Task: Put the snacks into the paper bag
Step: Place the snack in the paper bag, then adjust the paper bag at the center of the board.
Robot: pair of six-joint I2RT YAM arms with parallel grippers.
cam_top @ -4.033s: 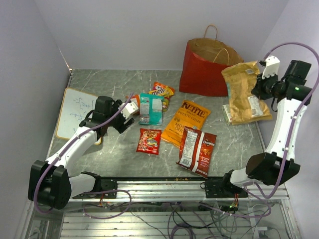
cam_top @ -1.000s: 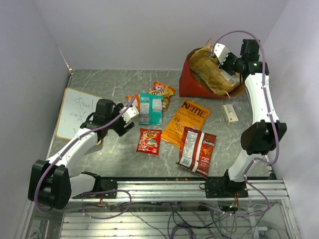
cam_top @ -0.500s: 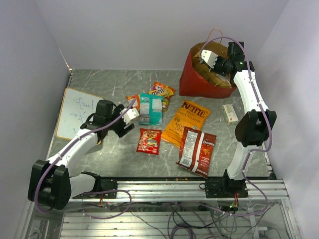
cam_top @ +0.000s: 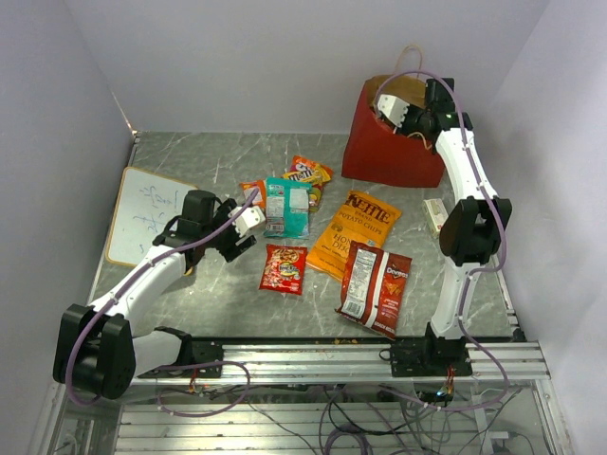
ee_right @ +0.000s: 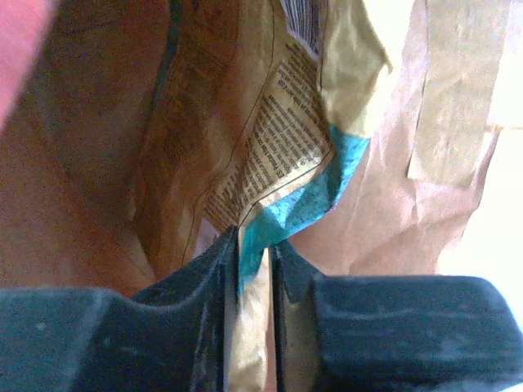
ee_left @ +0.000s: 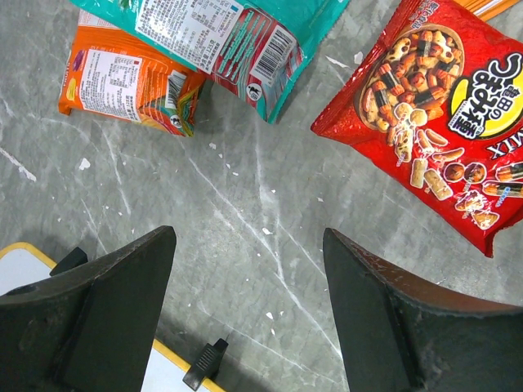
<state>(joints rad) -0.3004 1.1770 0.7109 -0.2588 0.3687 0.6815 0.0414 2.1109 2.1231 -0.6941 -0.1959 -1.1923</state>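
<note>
1. The right end effector (ee_right: pixel 255 245) has carried the tan crinkly snack packet (ee_right: pixel 278 155) from above the surface's right edge down into the red paper carrier bag (cam_top: pixel 389 156) at the far right corner.
2. Its jaws stand nearly together, pinching the packet's edge. One snack is in and awaits release.
3. The left end effector (ee_left: pixel 249 245) stays wide apart and empty near the surface's left edge. The orange Kettle chip bag (cam_top: pixel 354 232) and others still lie mid-surface.

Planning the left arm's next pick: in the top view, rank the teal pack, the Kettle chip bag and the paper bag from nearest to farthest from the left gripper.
From the left gripper:
1. teal pack, close beside it.
2. Kettle chip bag, mid-table.
3. paper bag, at the far right corner.
</note>
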